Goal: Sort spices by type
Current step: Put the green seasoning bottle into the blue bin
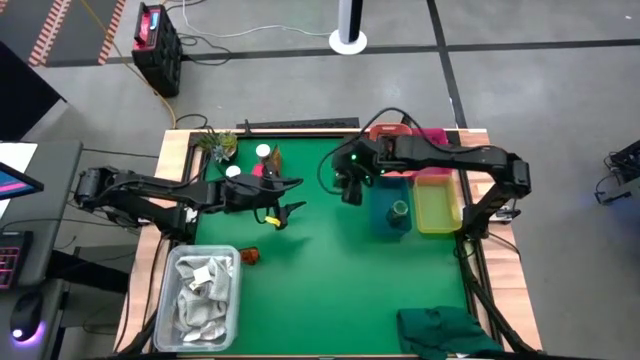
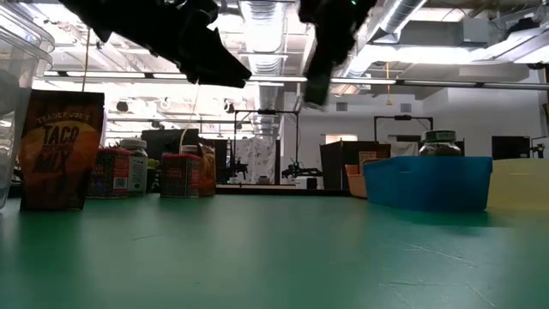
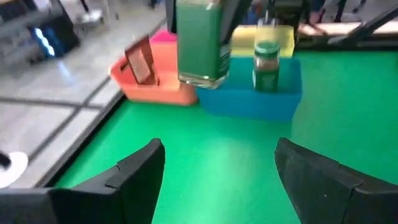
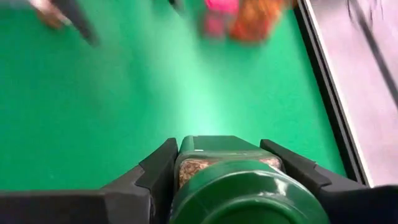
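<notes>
Right gripper: clamped on a green-lidded spice jar, lifted above the mat's middle, near the blue bin.
Left gripper: jaws wide apart, holding nothing, toward the mat's left side.
Blue bin: holds another green-capped jar.

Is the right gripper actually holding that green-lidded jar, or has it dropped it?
Holding it. The right gripper has both fingers against the green-lidded jar, which hangs clear of the green table.
</notes>
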